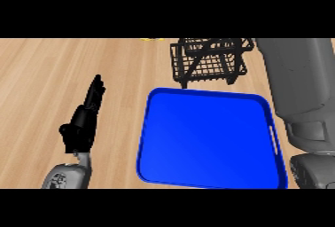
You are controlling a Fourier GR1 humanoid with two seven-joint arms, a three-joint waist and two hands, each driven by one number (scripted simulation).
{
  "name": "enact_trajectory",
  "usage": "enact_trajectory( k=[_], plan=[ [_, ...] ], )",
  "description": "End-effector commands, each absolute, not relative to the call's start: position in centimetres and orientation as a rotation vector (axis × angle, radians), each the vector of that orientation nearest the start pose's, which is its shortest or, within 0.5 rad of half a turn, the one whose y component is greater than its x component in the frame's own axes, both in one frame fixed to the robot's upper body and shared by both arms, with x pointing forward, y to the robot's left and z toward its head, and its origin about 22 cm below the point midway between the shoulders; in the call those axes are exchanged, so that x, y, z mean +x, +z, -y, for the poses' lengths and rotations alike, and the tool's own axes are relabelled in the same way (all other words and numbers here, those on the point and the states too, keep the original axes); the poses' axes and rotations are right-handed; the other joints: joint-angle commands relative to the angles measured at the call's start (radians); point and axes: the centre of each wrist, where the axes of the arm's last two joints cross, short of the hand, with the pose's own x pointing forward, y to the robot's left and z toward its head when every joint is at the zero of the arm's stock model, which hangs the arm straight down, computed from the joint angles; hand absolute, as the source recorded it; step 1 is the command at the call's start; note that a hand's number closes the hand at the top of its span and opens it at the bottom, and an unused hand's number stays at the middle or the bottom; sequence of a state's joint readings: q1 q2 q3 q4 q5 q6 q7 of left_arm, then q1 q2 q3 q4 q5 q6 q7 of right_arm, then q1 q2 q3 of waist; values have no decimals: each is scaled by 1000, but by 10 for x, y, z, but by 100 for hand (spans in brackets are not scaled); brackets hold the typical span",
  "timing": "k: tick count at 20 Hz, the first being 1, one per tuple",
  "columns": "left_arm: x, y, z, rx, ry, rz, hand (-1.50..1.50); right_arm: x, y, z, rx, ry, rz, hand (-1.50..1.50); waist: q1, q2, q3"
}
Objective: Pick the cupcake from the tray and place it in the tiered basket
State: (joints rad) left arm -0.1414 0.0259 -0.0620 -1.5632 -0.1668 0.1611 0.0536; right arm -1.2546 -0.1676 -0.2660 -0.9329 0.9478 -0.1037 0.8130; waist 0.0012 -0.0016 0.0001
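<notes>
No cupcake shows on the blue tray (216,137); the right arm (301,88) reaches over the tiered basket (209,62), hand hidden, fingers unknowable. Left hand (82,124) rests, fingers straight together. A blind release might miss the basket.

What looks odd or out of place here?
The blue tray holds no cupcake, and none shows anywhere. The right forearm reaches up beside the black wire basket, its hand out of view.
</notes>
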Motion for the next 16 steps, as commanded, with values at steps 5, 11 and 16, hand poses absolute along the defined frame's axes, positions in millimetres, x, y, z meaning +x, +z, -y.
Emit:
enact_trajectory(
  k=[5, 11, 16],
  plan=[
    [265, 15, -204, 217, -84, 1646, 0, 406, 296, 229, -954, -147, 1298, -150, -32, -10, 0],
    [261, 22, -219, 244, -44, 1648, 0, 340, 264, 307, -887, -198, 1331, -150, -67, -22, 2],
    [265, 24, -225, 222, -77, 1630, 0, 266, 261, 359, -887, -192, 1372, -150, -62, -14, 1]
  ],
)
